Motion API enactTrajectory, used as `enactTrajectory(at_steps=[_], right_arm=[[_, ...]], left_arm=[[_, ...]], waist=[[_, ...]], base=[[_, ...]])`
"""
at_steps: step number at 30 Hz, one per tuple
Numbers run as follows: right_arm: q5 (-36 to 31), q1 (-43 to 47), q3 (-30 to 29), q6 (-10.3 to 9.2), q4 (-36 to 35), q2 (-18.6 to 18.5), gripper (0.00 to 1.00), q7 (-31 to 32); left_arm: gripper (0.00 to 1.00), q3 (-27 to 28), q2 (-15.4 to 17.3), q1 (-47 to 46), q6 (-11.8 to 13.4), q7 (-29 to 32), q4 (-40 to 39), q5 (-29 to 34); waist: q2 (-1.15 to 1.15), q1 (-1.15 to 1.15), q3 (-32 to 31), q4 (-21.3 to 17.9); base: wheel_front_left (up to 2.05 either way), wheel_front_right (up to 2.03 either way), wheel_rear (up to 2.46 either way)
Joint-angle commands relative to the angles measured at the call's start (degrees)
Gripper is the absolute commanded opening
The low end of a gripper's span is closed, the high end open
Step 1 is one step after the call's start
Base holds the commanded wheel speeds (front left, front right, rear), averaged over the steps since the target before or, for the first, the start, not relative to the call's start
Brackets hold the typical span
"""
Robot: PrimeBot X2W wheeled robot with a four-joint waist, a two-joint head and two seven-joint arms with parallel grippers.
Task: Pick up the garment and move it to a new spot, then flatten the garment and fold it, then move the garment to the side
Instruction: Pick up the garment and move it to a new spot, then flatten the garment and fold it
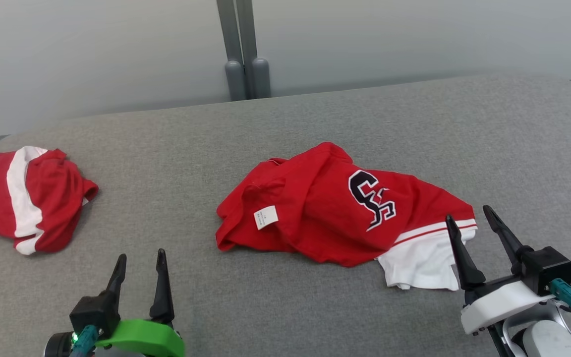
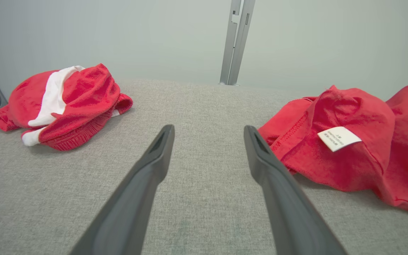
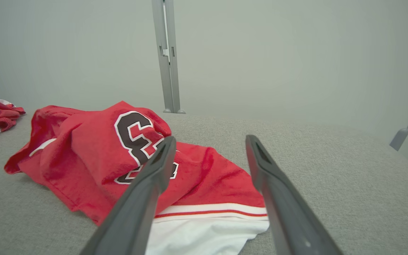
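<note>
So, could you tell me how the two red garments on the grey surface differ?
The centre garment is spread out, with dark lettering and a white label showing; the left garment is bunched smaller, with a broad white stripe and no lettering visible. Both are red and white and crumpled.

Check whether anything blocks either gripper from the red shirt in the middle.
Nothing visible does. The open right gripper is at the white hem of the shirt. Bare grey surface lies between the open left gripper and the shirt's tagged edge. The other red garment lies far off to the left.
</note>
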Motion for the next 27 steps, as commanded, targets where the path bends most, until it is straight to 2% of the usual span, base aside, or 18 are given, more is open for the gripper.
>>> enactTrajectory(at_steps=[1,4,8,13,18,22,27], right_arm=[[-0.68,1.28,-0.57,0.0,-0.54,-0.38,1.0,-0.2],[-1.47,2.68,-1.82,0.0,-1.15,-0.37,1.0,-0.2],[-2.12,4.59,-3.28,0.0,-1.64,-0.05,1.0,-0.2],[-3.2,6.48,-4.81,0.0,-1.32,0.66,1.0,-0.2],[-3.63,7.0,-5.12,0.0,-1.05,1.48,1.0,-0.2],[-3.43,6.19,-4.4,0.0,-0.67,1.91,1.0,-0.2],[-2.74,4.74,-3.65,0.0,-0.72,1.56,1.0,-0.2]], left_arm=[[1.0,1.44,-0.43,2.42,0.33,-0.03,-2.84,1.59],[1.0,4.46,-1.17,7.15,0.39,-0.04,-7.45,4.43],[1.0,8.84,-2.42,12.01,-1.0,-0.04,-11.67,6.91],[1.0,11.43,-3.23,14.66,-4.72,-0.05,-12.92,9.83],[1.0,13.89,-3.71,14.17,-6.97,-0.05,-12.62,11.33],[1.0,14.72,-3.87,12.38,-8.39,-0.05,-12.38,12.3],[1.0,10.7,-3.56,6.71,-10.42,-0.05,-10.58,13.95]], waist=[[0.0,0.0,-1.57,2.65],[0.0,0.0,-2.24,4.09],[0.0,0.0,-3.07,5.72],[0.0,0.0,-3.44,7.14],[0.0,0.0,-3.5,7.4],[0.0,0.0,-3.15,6.6],[0.0,0.0,-1.7,4.69]], base=[[0.0,0.0,0.0],[0.0,0.0,0.0],[0.0,0.0,0.0],[0.0,0.0,0.0],[0.0,0.0,0.0],[0.0,0.0,0.0],[0.0,0.0,0.0]])
